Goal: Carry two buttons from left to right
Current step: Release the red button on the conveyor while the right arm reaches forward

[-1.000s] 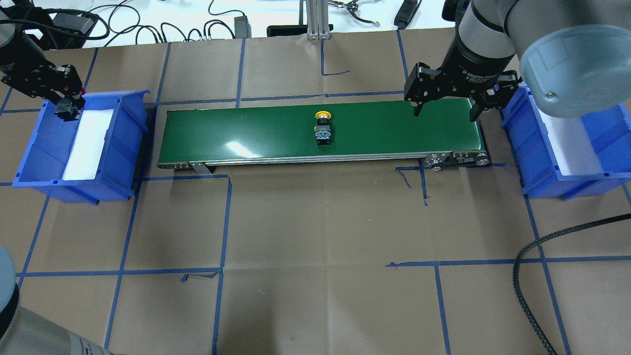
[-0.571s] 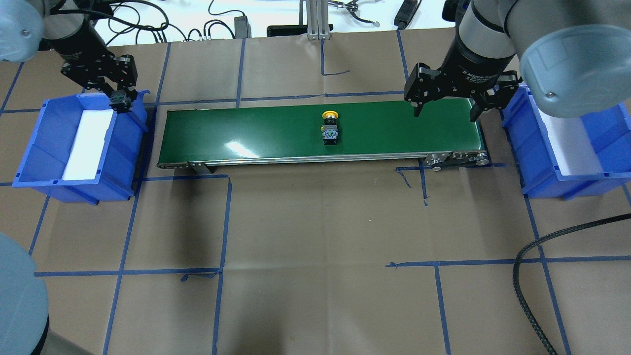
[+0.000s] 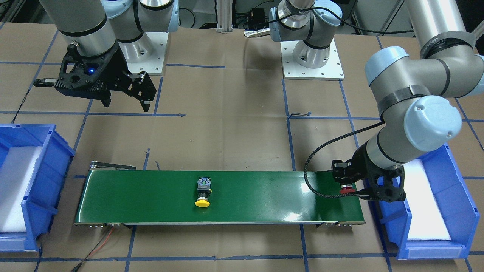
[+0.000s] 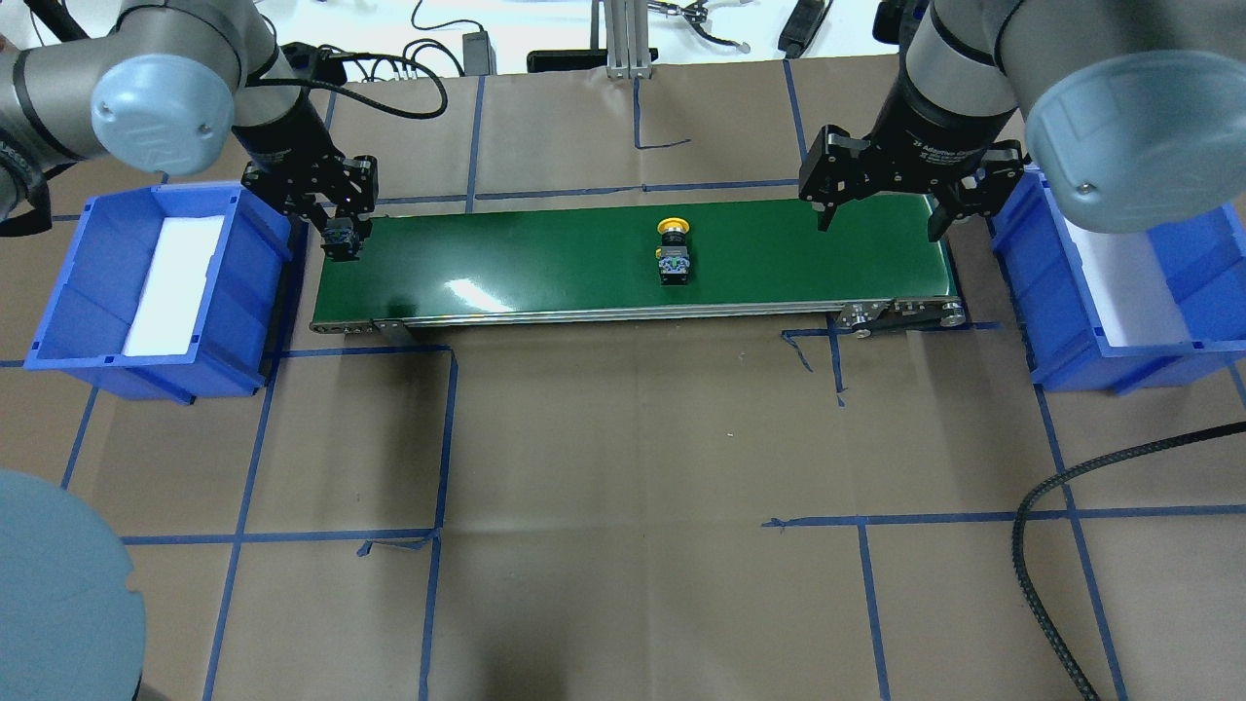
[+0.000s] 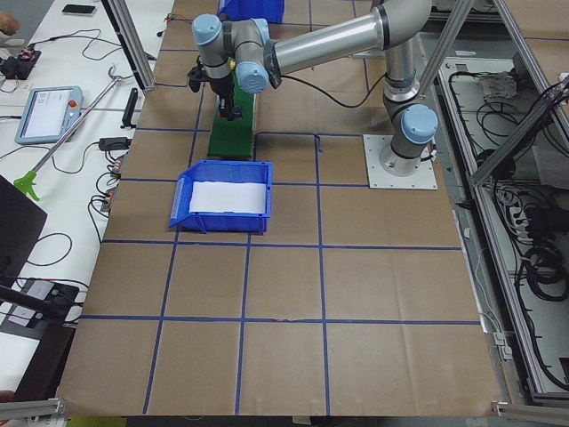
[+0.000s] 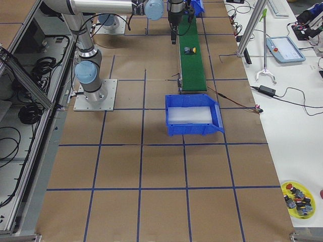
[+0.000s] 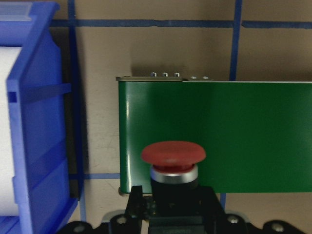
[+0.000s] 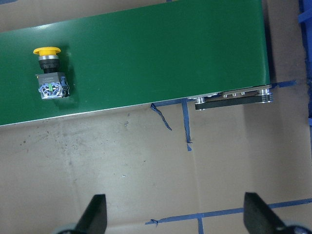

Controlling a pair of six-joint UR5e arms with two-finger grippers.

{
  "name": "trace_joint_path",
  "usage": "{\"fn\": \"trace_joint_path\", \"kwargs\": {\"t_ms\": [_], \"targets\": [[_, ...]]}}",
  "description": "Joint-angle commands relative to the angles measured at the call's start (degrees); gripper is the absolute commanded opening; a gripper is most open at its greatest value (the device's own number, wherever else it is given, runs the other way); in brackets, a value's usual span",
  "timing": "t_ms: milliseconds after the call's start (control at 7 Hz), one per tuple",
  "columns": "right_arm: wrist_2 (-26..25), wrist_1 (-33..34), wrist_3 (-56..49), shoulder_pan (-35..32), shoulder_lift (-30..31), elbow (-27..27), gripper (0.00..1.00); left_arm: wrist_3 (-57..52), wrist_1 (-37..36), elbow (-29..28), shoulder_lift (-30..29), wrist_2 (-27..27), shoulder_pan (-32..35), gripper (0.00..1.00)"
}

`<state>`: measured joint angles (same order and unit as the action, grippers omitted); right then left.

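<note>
Take the green conveyor belt (image 4: 545, 263) as anchor: left blue bin (image 4: 58, 292) just off its left end, right blue bin (image 4: 1061, 321) just off its right end. Find the right gripper (image 4: 879, 229) above the belt's right end, spread wide and holding nothing, and the left gripper (image 4: 341, 239) over the belt's left end, clamped on the red button (image 7: 173, 153). Find the yellow button (image 4: 674, 253) lying on its side on the belt, slightly right of the belt's middle.
</note>
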<state>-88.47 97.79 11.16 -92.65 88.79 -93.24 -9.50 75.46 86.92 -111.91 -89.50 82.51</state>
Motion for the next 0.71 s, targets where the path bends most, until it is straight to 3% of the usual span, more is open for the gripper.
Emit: {"fn": "trace_joint_path", "kwargs": {"t_ms": [0,143,286,429,571], "targets": [[-0.12,9.9,0.0,-0.07,-5.26,-0.27,1.0,-0.08,-10.54,7.18,-0.85,0.02,0.2,0.01],[-0.64,10.75,0.0,-0.07,-7.56,0.07,1.0,0.0,-15.56,9.65,-1.37,0.02,0.11,0.01],[-0.56,17.37,0.17,-0.07,-9.06,-0.36,1.0,0.09,-18.48,10.46,-2.42,-0.06,0.11,0.02],[-1.08,24.48,0.18,-0.24,-11.69,-0.01,1.0,0.18,-18.51,10.38,-2.43,-0.15,0.2,0.22],[-0.57,25.16,0.52,-0.25,-14.06,0.16,1.0,0.96,-18.94,10.29,-2.08,-0.15,0.11,0.99]]}}
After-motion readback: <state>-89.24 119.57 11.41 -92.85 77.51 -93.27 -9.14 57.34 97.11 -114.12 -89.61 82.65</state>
